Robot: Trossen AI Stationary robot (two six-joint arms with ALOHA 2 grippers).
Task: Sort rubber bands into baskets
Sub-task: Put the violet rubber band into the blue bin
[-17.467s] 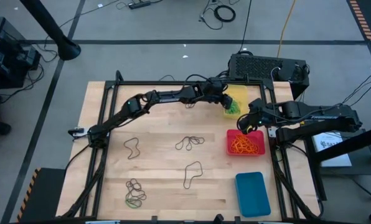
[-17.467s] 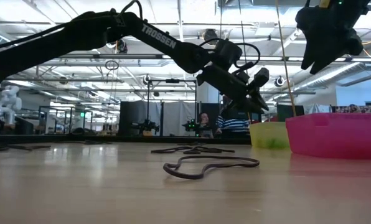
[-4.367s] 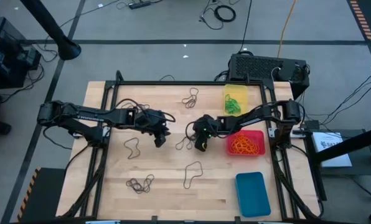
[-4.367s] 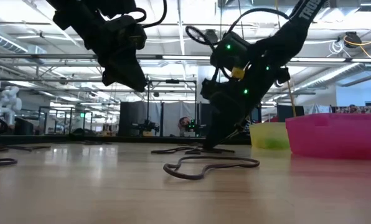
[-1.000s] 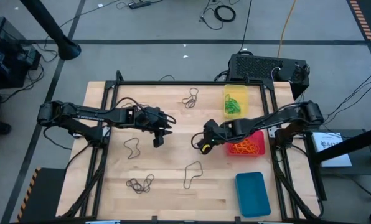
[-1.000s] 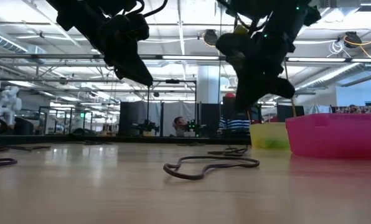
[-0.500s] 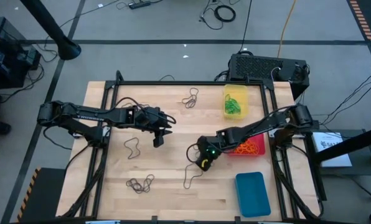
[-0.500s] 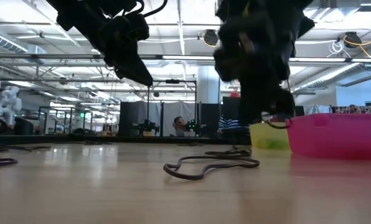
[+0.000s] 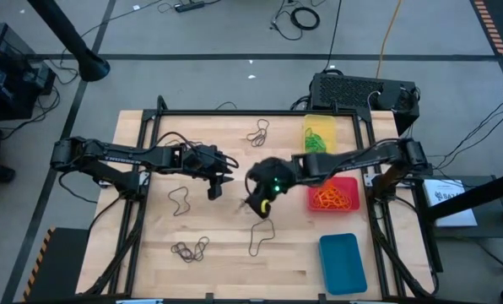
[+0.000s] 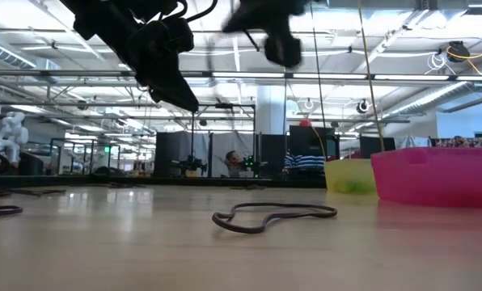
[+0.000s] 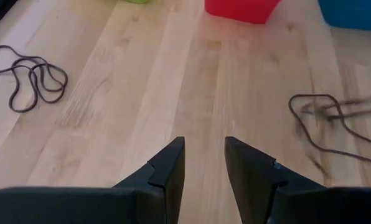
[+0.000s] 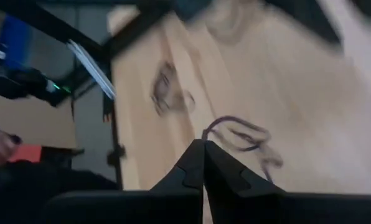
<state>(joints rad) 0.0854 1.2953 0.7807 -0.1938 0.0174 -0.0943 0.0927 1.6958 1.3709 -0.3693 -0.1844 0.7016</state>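
Our right gripper [image 9: 261, 203] has swung back over mid-bench, fingers clenched on thin dark rubber bands [image 12: 235, 134] bound for a basket; left fingers [image 11: 170, 163] parted, empty

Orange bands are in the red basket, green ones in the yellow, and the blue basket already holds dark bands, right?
Not quite. The high view shows the blue basket holding nothing. The orange bands do lie in the red basket, the green ones in the yellow basket.
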